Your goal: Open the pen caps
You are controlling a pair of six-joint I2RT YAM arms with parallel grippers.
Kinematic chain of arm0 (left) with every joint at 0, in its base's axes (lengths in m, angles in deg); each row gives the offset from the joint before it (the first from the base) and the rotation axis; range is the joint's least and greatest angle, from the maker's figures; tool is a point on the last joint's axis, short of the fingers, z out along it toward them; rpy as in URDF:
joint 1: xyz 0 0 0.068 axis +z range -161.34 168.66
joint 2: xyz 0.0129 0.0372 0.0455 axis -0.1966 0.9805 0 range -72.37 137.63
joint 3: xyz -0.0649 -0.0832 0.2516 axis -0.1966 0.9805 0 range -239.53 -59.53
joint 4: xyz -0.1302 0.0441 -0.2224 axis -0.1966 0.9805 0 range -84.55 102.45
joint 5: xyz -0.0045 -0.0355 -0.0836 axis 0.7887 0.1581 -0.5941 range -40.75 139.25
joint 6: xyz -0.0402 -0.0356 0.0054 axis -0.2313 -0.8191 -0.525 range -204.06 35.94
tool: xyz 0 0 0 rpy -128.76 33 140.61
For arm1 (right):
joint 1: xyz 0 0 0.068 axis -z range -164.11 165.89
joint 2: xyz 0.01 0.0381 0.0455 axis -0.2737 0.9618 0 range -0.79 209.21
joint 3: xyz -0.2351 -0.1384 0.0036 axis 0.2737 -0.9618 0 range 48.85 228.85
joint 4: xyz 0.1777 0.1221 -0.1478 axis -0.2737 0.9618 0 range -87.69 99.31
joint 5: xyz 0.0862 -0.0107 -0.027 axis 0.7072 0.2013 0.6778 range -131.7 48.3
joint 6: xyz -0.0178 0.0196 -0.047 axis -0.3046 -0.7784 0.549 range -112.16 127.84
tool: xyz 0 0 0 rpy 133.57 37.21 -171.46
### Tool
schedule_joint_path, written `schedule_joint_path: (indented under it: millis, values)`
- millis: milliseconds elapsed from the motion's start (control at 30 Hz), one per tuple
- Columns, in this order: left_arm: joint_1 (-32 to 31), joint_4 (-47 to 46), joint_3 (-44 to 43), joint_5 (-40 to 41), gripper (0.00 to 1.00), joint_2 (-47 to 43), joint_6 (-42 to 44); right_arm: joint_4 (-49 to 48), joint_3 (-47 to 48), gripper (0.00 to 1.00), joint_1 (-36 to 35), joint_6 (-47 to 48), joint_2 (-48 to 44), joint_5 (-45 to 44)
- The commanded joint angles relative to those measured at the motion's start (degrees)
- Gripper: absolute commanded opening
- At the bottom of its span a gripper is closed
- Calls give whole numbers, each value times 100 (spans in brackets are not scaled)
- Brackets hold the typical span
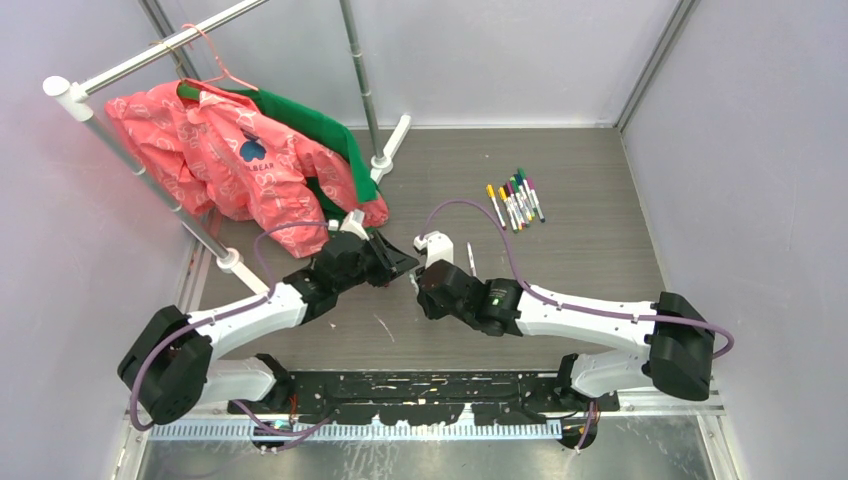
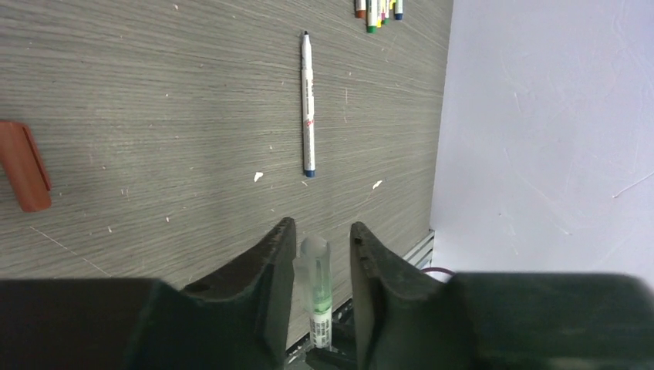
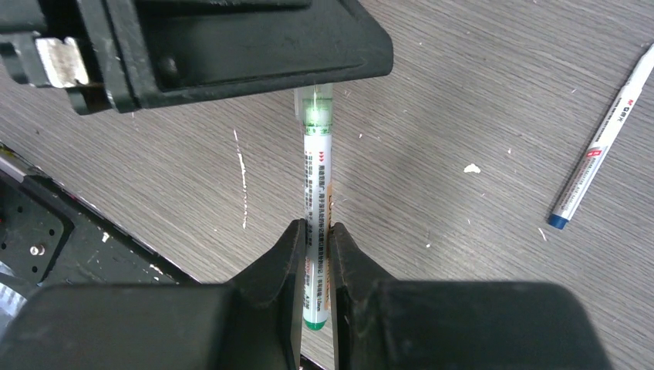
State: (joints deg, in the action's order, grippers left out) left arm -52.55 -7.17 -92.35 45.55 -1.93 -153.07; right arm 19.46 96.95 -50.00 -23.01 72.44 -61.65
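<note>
The green pen [image 3: 317,169] sits between my hands, cap [image 2: 315,266] still on.
Left wrist: my left hand [image 2: 321,235] has its fingers [image 2: 270,270] flanking the clear cap, a sliver of gap on one side, so I cannot tell if they pinch yet; I'd squeeze squarely, then pull straight along the barrel. Right wrist: my right hand [image 3: 316,231] is clamped on the barrel, above the bench [image 3: 478,92]. Top: jackets [image 1: 240,160] crowd my left, spare pens [image 1: 515,200] lie far right; I judge the middle gives room.
</note>
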Motion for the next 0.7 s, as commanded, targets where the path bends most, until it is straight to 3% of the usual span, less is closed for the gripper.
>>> schedule_joint_path:
  millis: [0, 167, 400, 467, 533, 667]
  values:
    - [-21, -381, -222, 62, 28, 45, 36, -284, 275, 1, -36, -105, -29, -176]
    - [-19, -416, -212, 46, 0, 99, 54, -336, 273, 1, -30, -114, 9, -171]
    - [-19, -526, -163, -26, 0, -1, 226, -442, 177, 2, -33, -117, 51, -150]
    - [-19, -602, -174, -144, 0, 9, 345, -499, 165, 8, -30, -97, 63, -118]
    - [-19, -729, -173, -263, 0, 50, 412, -512, 179, 20, -31, -84, 88, -138]
    - [-19, -1013, -147, -507, 0, 181, 476, -520, 260, 28, -37, -18, 183, -169]
